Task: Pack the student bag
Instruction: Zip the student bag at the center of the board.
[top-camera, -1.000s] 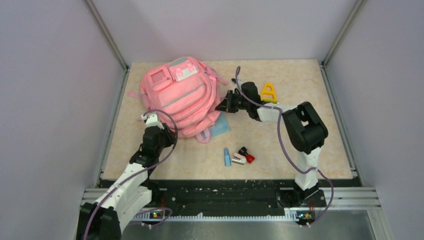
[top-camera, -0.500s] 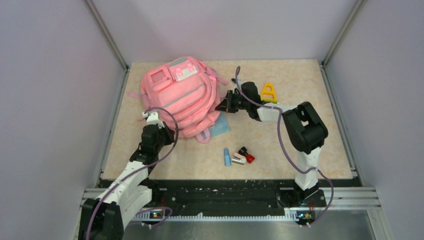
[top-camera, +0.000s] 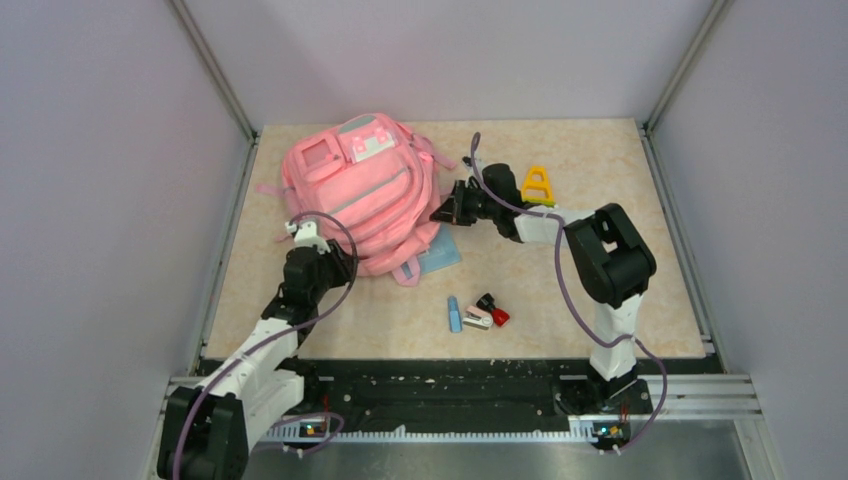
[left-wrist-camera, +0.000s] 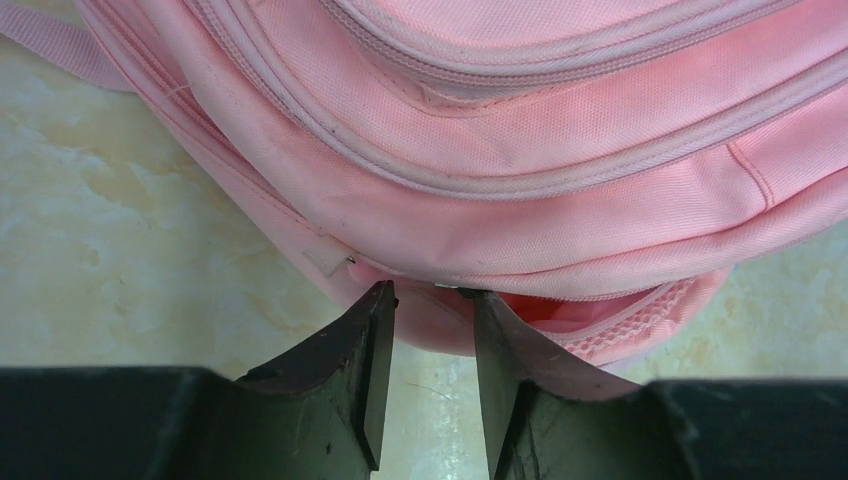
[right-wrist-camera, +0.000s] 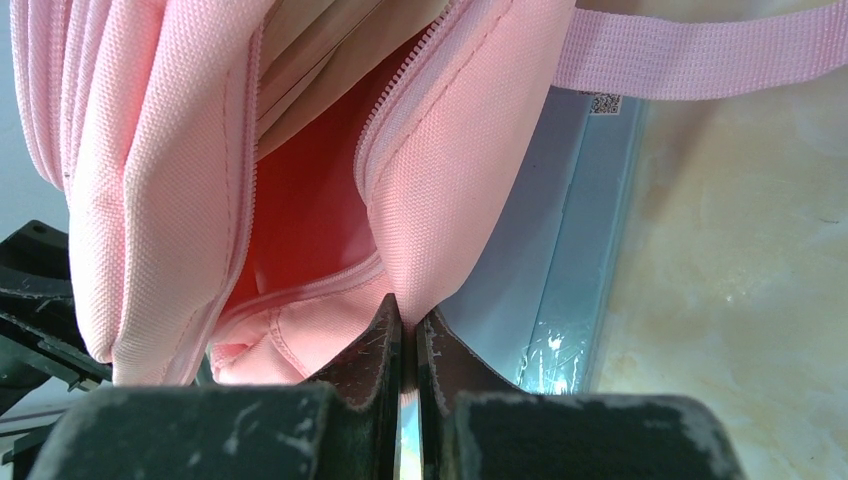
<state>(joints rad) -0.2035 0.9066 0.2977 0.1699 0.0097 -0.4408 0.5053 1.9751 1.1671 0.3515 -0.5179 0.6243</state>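
Note:
The pink student bag (top-camera: 360, 190) lies flat at the back left of the table. My left gripper (top-camera: 306, 236) sits at its near left edge. In the left wrist view the left gripper (left-wrist-camera: 432, 292) is open, and its tips touch the lower seam of the bag (left-wrist-camera: 500, 190), with bare table showing between the fingers. A small metal piece shows by the right fingertip. My right gripper (top-camera: 447, 210) is at the bag's right side. It (right-wrist-camera: 408, 312) is shut on the fabric edge of the bag (right-wrist-camera: 160, 150) beside an unzipped opening with a red-pink inside.
A pale blue flat packet (top-camera: 441, 254) lies partly under the bag's near right corner, and the packet (right-wrist-camera: 560, 250) shows beside my right fingers. A yellow triangular piece (top-camera: 537, 184) stands behind the right arm. A blue stick (top-camera: 454, 314) and small red, black and white items (top-camera: 487, 312) lie mid-table.
My left wrist has shifted slightly toward the bag's near edge. The right arm and the bag have not visibly moved.

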